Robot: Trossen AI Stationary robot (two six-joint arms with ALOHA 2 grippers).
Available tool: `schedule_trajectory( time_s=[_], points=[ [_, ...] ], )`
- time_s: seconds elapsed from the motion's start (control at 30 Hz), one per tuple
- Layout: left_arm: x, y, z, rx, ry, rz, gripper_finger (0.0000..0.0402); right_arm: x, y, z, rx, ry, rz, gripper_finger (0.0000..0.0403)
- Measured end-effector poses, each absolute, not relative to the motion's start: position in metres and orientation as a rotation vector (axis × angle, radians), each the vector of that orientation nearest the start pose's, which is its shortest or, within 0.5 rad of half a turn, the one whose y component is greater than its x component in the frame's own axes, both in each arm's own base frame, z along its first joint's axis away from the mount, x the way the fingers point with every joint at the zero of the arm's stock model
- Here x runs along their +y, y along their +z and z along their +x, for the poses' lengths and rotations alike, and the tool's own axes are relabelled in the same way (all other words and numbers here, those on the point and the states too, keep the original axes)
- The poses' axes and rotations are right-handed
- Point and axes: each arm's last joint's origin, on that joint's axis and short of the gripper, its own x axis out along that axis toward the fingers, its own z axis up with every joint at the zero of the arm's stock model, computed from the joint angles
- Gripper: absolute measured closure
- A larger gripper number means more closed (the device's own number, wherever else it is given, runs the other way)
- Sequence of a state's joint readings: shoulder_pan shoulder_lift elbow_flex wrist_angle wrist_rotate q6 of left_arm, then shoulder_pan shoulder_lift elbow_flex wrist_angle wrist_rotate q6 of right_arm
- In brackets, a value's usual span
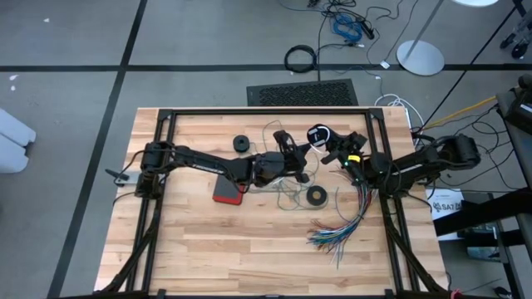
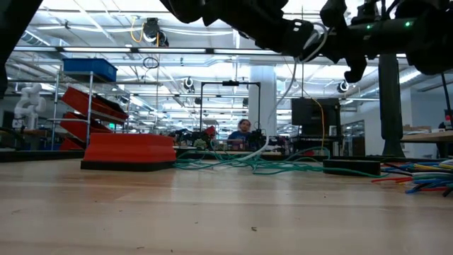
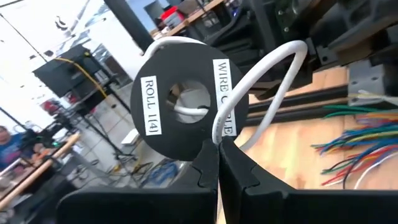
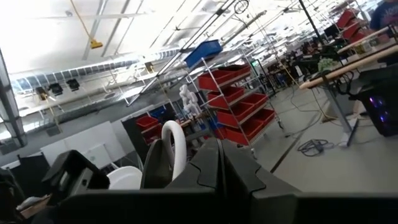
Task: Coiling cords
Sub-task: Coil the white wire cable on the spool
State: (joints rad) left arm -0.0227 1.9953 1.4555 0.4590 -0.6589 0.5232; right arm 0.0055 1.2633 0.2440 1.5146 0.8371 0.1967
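Note:
The white cord is joined to a round black-and-white piece with white labels, held up above the table's middle. My left gripper is shut at that piece's rim. From there the white cord hangs down to the table. The teal-green cord lies in loose loops on the wood. My right gripper is shut just right of the piece, with a loop of the white cord beside one finger. My left gripper pinches the white cord between its two fingertips, in front of the round piece's rim. The fingers come level from the table's left. The piece stands on edge, lifted clear of the table. My right gripper: whether it touches the white cord, I cannot tell.
A red box lies left of the teal loops. Two small black rings rest on the wood. A fanned bundle of coloured wires spreads toward the near right. A black frame rail borders the table.

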Motion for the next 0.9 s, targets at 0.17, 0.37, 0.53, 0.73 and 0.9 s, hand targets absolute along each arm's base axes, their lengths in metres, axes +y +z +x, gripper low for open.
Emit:
schedule_trajectory(
  time_s=[0.17,0.37,0.53,0.73,0.9],
  points=[
    [0.003,0.262,0.459,0.269,0.65,0.572,0.0401,-0.02,0.218,0.197,-0.536,-0.764,0.388,0.0403],
    [-0.001,0.262,0.458,0.289,0.681,0.597,0.0401,-0.02,0.215,0.199,-0.515,-0.739,0.41,0.0403],
    [-0.004,0.262,0.457,0.316,0.717,0.639,0.0401,-0.019,0.214,0.201,-0.503,-0.711,0.414,0.0403],
    [-0.008,0.269,0.454,0.334,0.764,0.667,0.0401,-0.019,0.21,0.203,-0.475,-0.678,0.435,0.0403],
    [-0.013,0.27,0.453,0.342,0.762,0.69,0.0401,-0.019,0.21,0.204,-0.474,-0.639,0.449,0.0403]
  ],
)
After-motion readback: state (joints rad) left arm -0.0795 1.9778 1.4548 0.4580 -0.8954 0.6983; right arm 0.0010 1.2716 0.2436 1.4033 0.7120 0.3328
